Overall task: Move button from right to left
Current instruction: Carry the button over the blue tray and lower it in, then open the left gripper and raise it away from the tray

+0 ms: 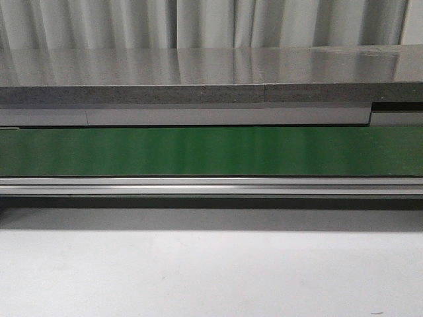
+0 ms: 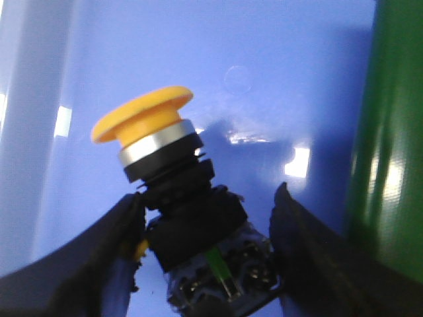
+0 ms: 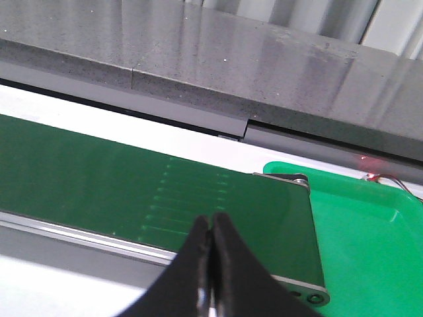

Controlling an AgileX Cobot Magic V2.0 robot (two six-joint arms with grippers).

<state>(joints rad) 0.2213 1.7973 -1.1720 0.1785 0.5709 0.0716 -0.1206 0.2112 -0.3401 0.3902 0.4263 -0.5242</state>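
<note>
A white tabletop (image 1: 211, 271) fills the front view's lower half, and behind it a long green conveyor belt (image 1: 211, 150) in a silver metal frame crosses the scene under a dark grey speckled stone ledge (image 1: 198, 76). No arm shows in this view. In the right wrist view, a bright green plastic tray (image 3: 370, 244) sits at four o'clock, just past the belt's end. The right gripper (image 3: 211, 264) hangs over the belt's near edge, its black fingers pressed together on nothing. In the left wrist view, over a blue surface (image 2: 264, 79), the left gripper (image 2: 211, 231) clamps the black blocky body of the orange-capped push-button switch (image 2: 168, 172), whose cap tilts toward eleven o'clock.
</note>
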